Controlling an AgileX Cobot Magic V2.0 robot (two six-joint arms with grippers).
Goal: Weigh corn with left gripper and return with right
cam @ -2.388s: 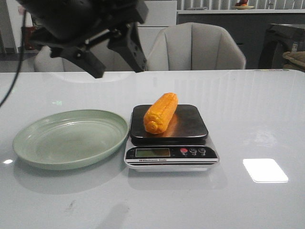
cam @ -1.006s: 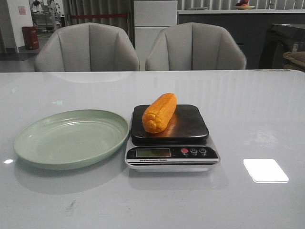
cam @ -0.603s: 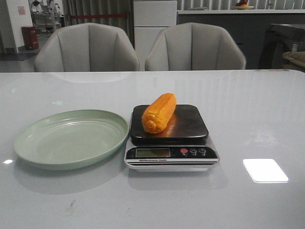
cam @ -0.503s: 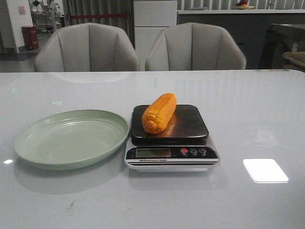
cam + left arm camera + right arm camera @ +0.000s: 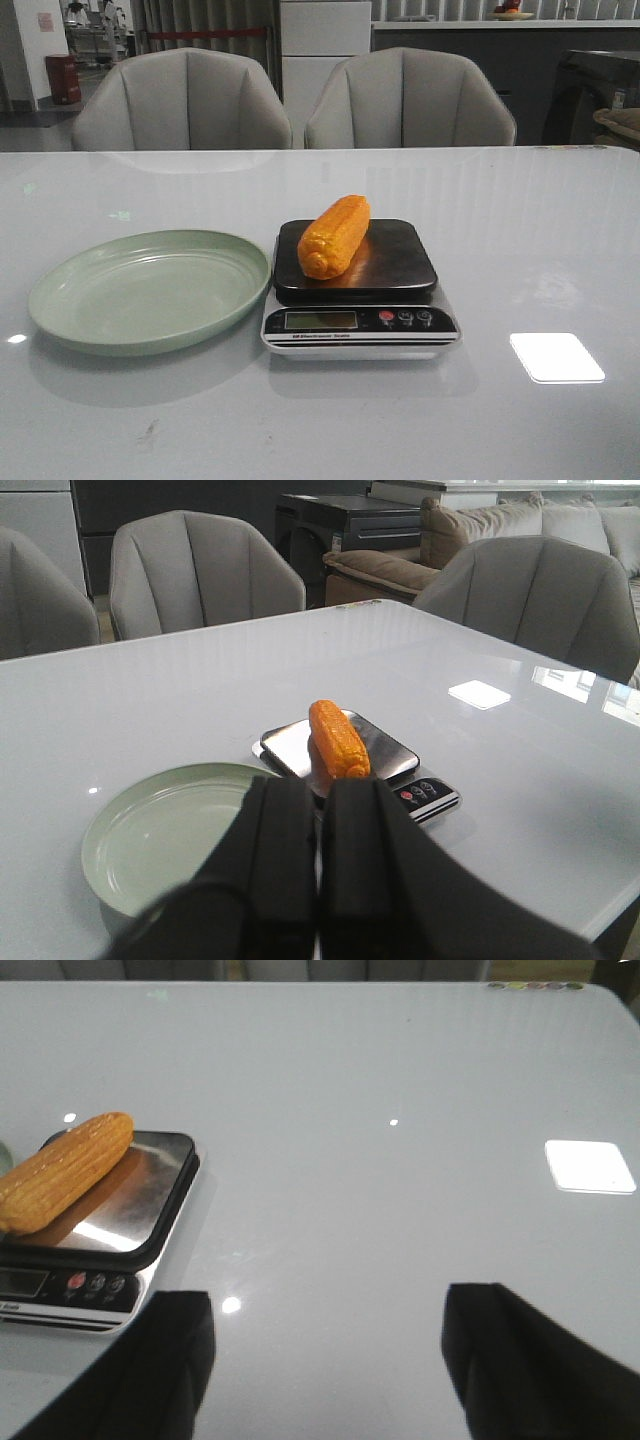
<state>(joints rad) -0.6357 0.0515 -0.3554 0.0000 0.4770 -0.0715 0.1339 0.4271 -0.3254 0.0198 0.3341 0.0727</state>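
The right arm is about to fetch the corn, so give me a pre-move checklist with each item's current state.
1. Corn lying on the scale platform, free of any gripper: ok.
2. Left gripper away from the scale, fingers closed together and holding nothing: ok.
3. Right gripper open, fingers spread wide: ok.
4. Green plate beside the scale, nothing on it: ok.
5. Scale reading: cannot tell, display too small to read.
6. Table between right gripper and scale free of obstacles: ok.
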